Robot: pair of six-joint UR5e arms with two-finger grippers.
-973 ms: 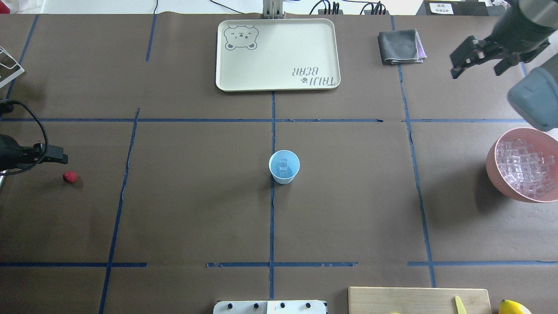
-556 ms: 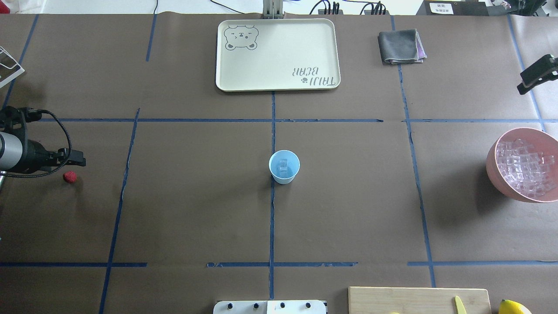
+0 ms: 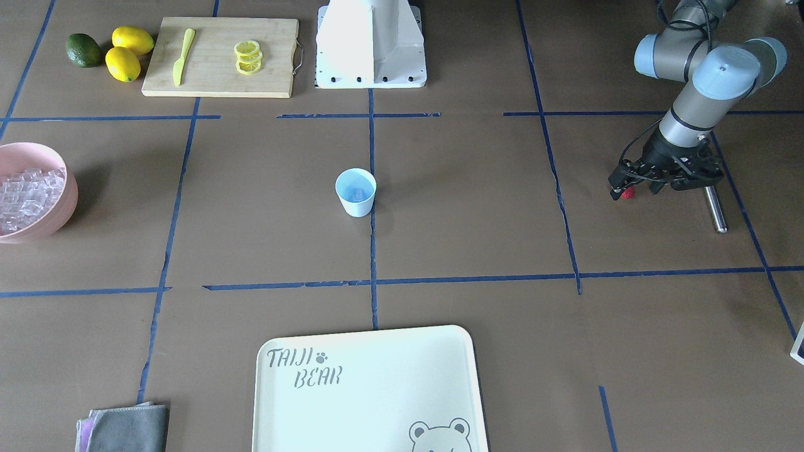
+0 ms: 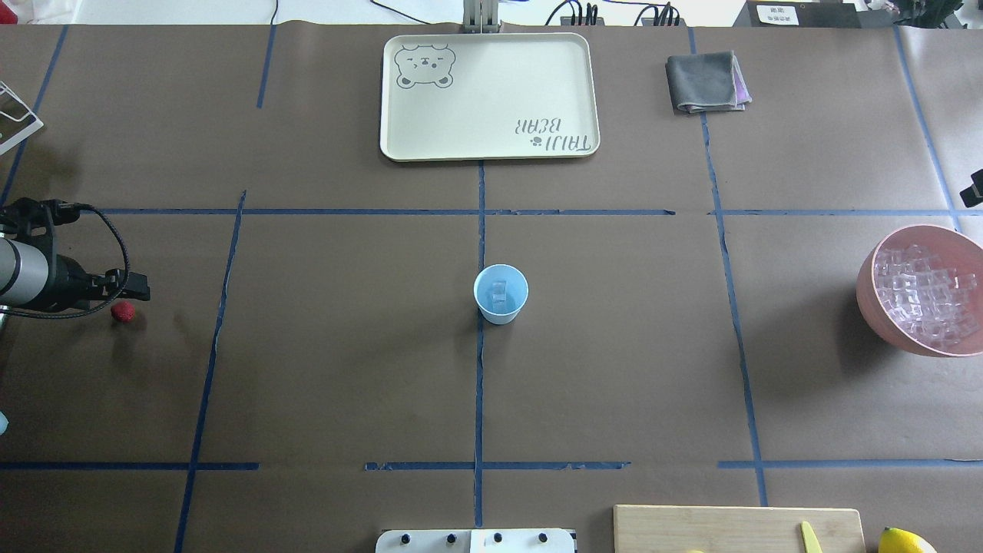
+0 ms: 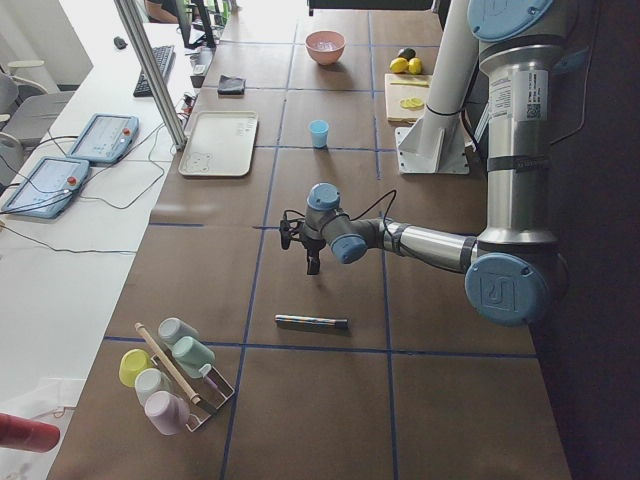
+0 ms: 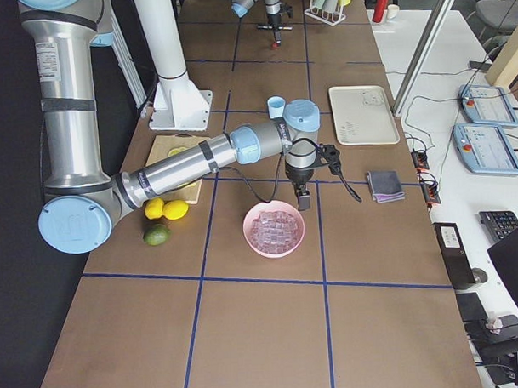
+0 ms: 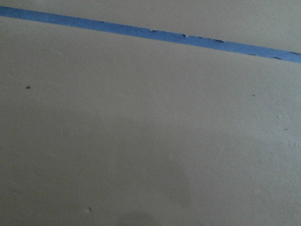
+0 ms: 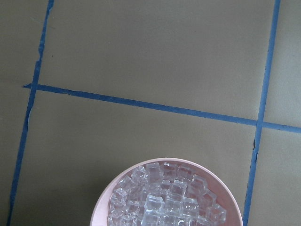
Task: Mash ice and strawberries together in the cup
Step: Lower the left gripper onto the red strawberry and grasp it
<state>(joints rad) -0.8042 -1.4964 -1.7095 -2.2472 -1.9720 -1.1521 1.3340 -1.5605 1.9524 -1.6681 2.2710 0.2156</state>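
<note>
Hovering at the strawberry (image 3: 627, 194), the left gripper (image 3: 624, 189) has its jaws wide open. A clean pick wants the berry centred between its jaws and a gentle squeeze; the cup (image 3: 355, 196) stands well apart.

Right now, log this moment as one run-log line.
left gripper: low beside strawberry, jaws open | strawberry: on table | right gripper: near pink bowl of ice | cup: holds ice, no berry

Left arm (image 3: 692, 99): stretched outward, forearm sloping low.
Left gripper (image 3: 623, 188): pointing down; fingers spread wide.
Right arm (image 6: 198, 162): extended nearly level.
Right gripper (image 6: 302, 197): hanging straight down; finger spread unclear.
</note>
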